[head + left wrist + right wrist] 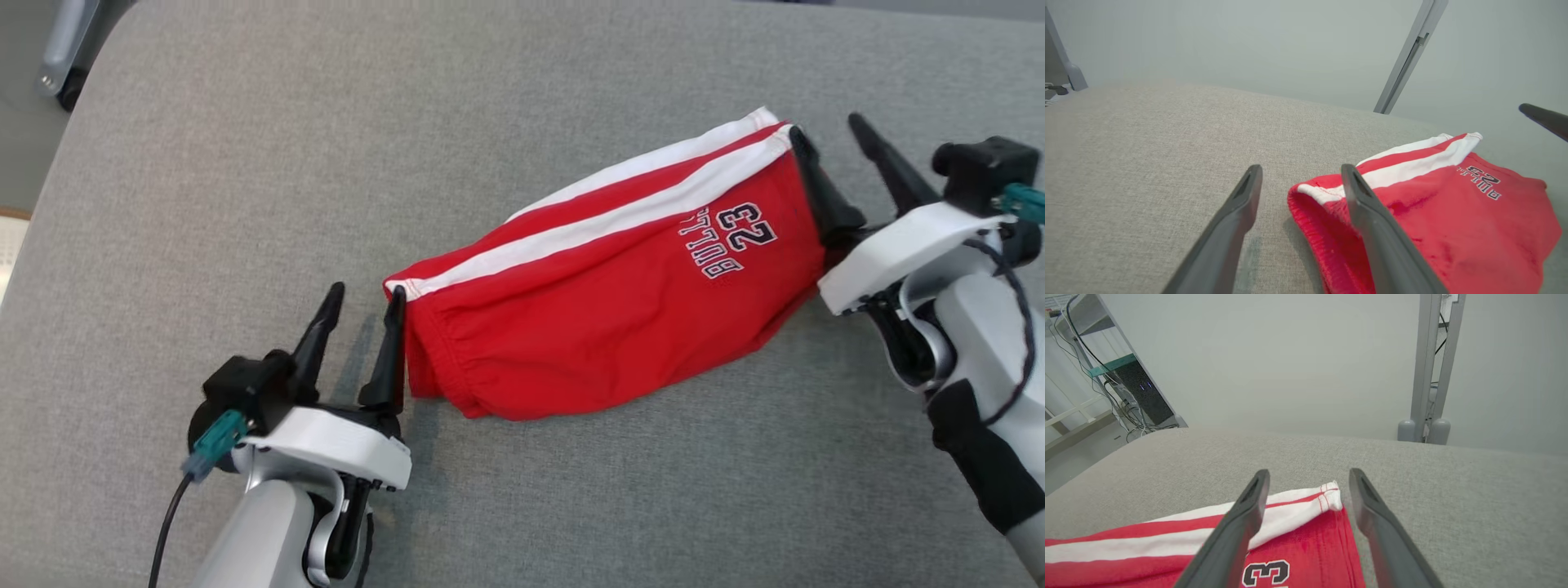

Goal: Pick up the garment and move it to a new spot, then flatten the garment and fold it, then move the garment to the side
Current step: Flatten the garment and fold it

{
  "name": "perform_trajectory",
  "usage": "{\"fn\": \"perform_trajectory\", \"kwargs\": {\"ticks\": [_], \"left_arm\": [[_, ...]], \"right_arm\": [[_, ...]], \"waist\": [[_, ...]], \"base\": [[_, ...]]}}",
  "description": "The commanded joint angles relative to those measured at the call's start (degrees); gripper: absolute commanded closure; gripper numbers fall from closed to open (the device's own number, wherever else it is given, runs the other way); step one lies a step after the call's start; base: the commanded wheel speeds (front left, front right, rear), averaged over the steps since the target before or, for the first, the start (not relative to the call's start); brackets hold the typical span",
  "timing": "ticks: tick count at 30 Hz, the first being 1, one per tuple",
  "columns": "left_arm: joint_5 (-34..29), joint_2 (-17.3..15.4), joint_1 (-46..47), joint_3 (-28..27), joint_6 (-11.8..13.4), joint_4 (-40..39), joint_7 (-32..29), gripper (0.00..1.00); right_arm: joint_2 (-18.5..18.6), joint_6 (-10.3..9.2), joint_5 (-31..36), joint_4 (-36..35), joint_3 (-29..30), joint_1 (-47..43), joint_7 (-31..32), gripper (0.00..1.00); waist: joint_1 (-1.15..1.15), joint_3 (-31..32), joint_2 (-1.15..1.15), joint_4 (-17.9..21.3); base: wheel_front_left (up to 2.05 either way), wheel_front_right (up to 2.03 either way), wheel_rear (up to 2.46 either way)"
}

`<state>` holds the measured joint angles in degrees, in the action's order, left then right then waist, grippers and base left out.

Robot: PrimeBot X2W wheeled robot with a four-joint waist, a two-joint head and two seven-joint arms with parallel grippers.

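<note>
The garment [604,327] is a pair of red shorts with white side stripes and "BULLS 23" print, lying folded on the grey fabric table [245,204]. My left gripper [364,298] stands open at its waistband end, and its inner finger [390,351] is above the cloth edge. In the left wrist view the waistband corner of the garment [1453,212] lies between the fingers of the left gripper [1301,169]. My right gripper [826,129] is open at the hem end. In the right wrist view the striped corner of the garment [1310,539] sits between the spread fingers of the right gripper [1308,473].
The table's rounded far-left corner [122,24] drops to the floor. A metal post [1429,375] stands behind the far edge, and a rack with a dark computer and cables [1139,396] is off to the left. Bare grey fabric surrounds the shorts.
</note>
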<state>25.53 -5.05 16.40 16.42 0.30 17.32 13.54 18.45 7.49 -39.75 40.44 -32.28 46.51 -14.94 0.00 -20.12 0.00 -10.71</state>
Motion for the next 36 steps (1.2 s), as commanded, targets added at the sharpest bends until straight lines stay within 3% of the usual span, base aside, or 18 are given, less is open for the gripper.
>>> {"fn": "perform_trajectory", "kwargs": {"ticks": [1, 8, 15, 24, 36], "left_arm": [[-1.1, -0.3, -0.9, -0.8, 1.1, -1.4, 0.8, 0.00], [-5.8, -0.5, -4.6, -4.6, 4.0, -8.5, 1.7, 0.00], [-10.3, -1.1, -10.6, -7.6, 4.6, -11.6, 1.7, 0.00], [-11.6, -1.9, -17.2, -8.2, 4.7, -10.1, 1.7, 0.00], [-11.8, -2.5, -17.8, -7.7, 5.3, -9.3, 1.3, 0.00]], "right_arm": [[0.1, 0.00, 2.3, -2.2, 2.6, -3.1, -0.3, 0.00], [-3.5, 0.00, 12.2, -14.1, 14.6, -14.7, -0.3, 0.00], [-7.7, 0.00, 18.9, -24.2, 22.2, -27.0, -0.3, 0.00], [-10.8, 0.00, 21.2, -28.3, 25.7, -38.2, -0.3, 0.00], [-11.1, 0.00, 22.0, -28.8, 26.0, -40.0, -0.3, 0.00]], "waist": [[0.00, 1.3, 0.00, 0.9], [0.00, 4.7, 0.00, 2.9], [0.00, 9.2, 0.00, 5.2], [0.00, 13.2, 0.00, 7.0], [0.00, 13.8, 0.00, 7.0]], "base": [[0.00, 0.00, 0.00], [0.00, 0.00, 0.00], [0.00, 0.00, 0.00], [0.00, 0.00, 0.00], [0.00, 0.00, 0.00]]}}
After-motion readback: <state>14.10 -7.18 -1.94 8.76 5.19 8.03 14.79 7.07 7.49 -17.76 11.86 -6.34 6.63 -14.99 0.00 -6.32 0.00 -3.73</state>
